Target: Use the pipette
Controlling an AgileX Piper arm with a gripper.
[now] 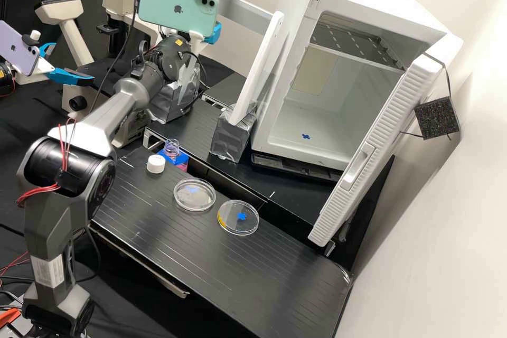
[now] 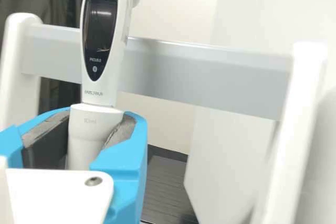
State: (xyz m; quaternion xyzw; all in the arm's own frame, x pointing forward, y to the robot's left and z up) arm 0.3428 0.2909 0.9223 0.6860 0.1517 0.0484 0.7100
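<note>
Pale wall point(image 2: 168, 3) is backing the grey-barred stand point(image 2: 210, 80), before which the gripper point(image 2: 95, 129) is clasping the roughly upright pipette point(image 2: 105, 94), its fingers point(image 2: 125, 158) snug about the barrel point(image 2: 86, 145) below the screen point(image 2: 99, 27), where this stiff, smooth, likely top-heavy body is probably wanting a firm hold

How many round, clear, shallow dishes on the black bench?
2: one dish nearer the round white cap, the other dish, with yellow at its rim, nearer the open white door. The dark grey arm might hide another.
</note>
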